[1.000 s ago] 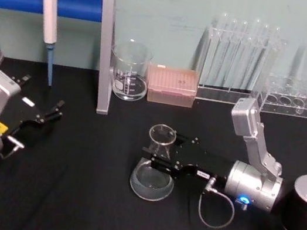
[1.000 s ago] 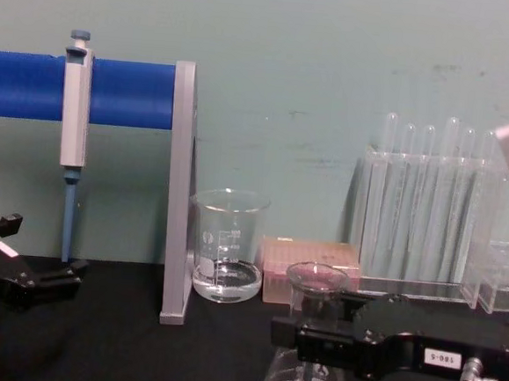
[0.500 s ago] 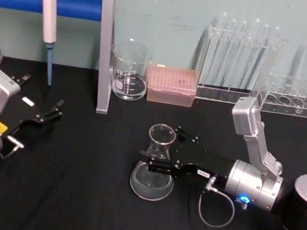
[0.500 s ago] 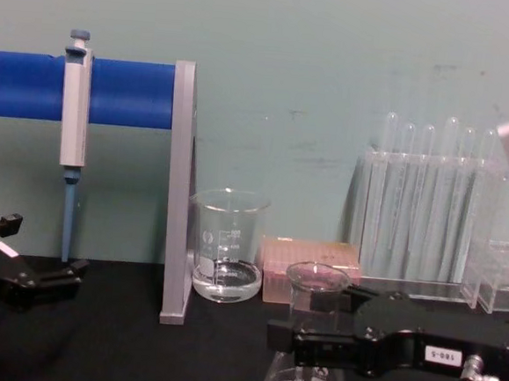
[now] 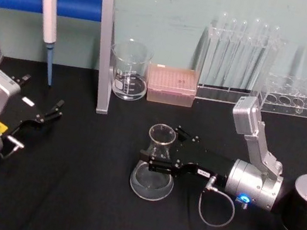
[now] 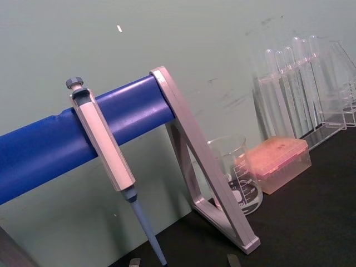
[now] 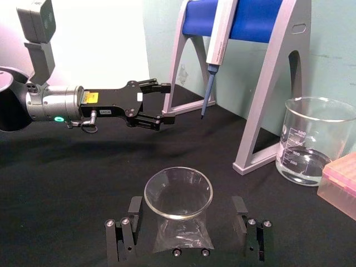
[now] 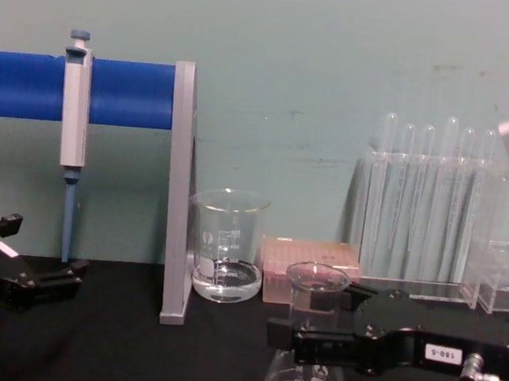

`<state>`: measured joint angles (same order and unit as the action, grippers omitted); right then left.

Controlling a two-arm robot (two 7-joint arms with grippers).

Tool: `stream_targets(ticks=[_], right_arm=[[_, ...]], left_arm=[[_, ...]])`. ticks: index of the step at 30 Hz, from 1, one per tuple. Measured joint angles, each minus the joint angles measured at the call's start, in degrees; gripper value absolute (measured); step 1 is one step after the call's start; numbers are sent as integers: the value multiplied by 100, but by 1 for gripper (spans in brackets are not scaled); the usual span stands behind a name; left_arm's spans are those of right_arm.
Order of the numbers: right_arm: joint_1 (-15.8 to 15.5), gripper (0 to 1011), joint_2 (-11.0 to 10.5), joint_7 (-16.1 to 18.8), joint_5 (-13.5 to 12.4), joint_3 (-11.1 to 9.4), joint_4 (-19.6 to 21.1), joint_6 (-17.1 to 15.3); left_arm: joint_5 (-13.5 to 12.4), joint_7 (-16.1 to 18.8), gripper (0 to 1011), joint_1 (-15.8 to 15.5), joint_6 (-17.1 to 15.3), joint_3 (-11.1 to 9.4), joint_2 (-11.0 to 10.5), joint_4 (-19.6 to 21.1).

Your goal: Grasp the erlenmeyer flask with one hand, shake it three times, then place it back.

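The erlenmeyer flask stands upright mid-table, its neck between your right gripper's spread jaws, so back gently away without closing them, since it looks light, smooth, slippery and breakable.

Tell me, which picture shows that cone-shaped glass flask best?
The head view: the erlenmeyer flask shows whole, rim to round base, with the right gripper at its neck. The right wrist view looks down its mouth; the chest view cuts off its base.
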<state>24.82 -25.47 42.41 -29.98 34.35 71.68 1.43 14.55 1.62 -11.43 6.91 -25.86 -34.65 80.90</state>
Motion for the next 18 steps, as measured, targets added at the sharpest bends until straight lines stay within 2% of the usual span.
stream_targets(ticks=[11, 18], right_arm=[[-2, 1000, -22, 6, -9, 2, 8, -20], [-72, 1000, -146, 5, -3, 15, 114, -122]], left_arm=[[0, 0, 1001, 0, 0, 0, 0, 0], [0, 0, 1001, 0, 0, 0, 0, 0]])
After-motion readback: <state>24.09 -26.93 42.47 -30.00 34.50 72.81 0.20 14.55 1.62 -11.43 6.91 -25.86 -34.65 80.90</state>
